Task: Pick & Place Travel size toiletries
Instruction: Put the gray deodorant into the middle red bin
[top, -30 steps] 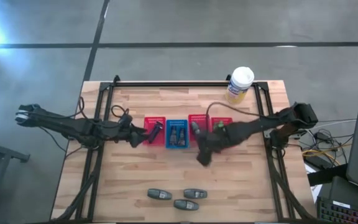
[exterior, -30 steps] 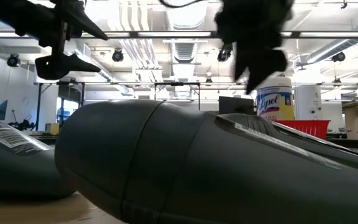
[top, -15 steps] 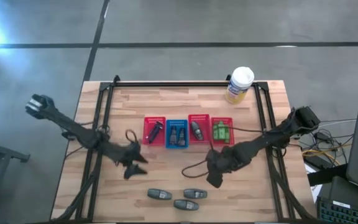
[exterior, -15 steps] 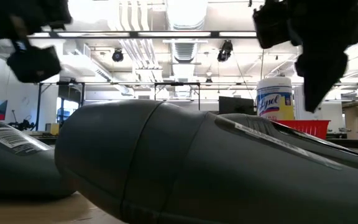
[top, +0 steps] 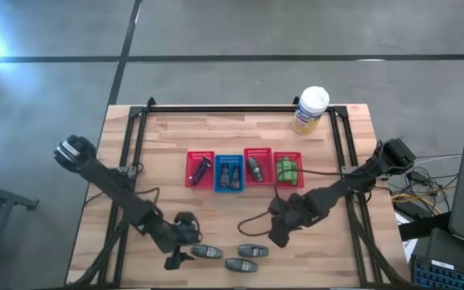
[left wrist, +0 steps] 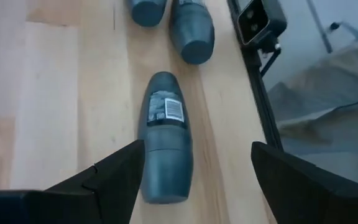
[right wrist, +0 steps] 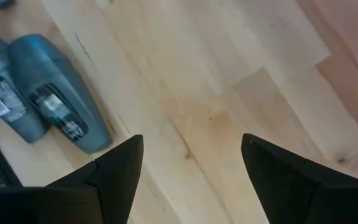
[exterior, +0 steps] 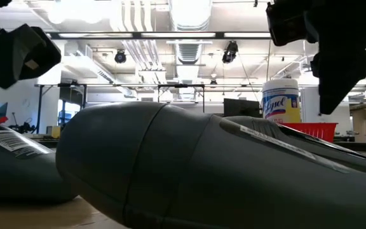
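Three grey oval bottles lie on their sides near the table's front edge: the left one [top: 206, 252] [left wrist: 163, 146], the right one [top: 253, 250] and the nearest one [top: 241, 264]. My left gripper [top: 184, 246] [left wrist: 194, 149] hovers open just left of the left bottle, slanting down at it without touching it. My right gripper [top: 279, 237] [right wrist: 191, 140] hangs open over bare wood, right of and behind the bottles; two of them [right wrist: 58, 99] show in its wrist view. In the low view one bottle [exterior: 202, 172] fills the foreground.
Across the table's middle stands a row of small baskets: a red one [top: 200, 170] with a dark item, a blue one [top: 229, 174], a red one [top: 255, 167] and a red one holding green bottles [top: 288, 170]. A white-and-yellow canister [top: 310, 109] stands at the far right.
My left gripper has swung from the leftmost red basket toward the table's near edge, sinking and rolling, and now hangs beside the left grey bottle. My right gripper has left the baskets and gone toward the near edge and a little right. The bottles have kept still.
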Available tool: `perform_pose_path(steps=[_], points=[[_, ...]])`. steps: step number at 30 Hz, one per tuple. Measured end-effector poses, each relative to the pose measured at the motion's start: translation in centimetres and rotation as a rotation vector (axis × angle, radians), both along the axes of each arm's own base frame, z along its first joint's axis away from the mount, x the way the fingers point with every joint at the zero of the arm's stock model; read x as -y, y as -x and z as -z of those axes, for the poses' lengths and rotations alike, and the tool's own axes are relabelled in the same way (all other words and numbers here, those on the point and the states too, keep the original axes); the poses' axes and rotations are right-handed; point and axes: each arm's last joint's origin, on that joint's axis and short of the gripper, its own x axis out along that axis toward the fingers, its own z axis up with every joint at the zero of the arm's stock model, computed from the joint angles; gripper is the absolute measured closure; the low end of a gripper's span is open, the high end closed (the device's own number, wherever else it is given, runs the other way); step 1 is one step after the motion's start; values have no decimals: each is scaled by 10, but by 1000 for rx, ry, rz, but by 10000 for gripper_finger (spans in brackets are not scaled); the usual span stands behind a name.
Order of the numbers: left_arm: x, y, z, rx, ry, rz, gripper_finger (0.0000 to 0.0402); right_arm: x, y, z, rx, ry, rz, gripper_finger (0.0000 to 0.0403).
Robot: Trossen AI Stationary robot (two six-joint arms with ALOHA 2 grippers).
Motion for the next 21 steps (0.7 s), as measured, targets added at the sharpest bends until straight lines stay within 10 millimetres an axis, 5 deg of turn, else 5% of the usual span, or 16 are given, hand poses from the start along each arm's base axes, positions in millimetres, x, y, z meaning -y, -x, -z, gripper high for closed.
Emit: perform_pose_path(steps=[21], points=[[19,-23,41,-41,-285,174,104,-3,-3,-2,64,13,57,94]])
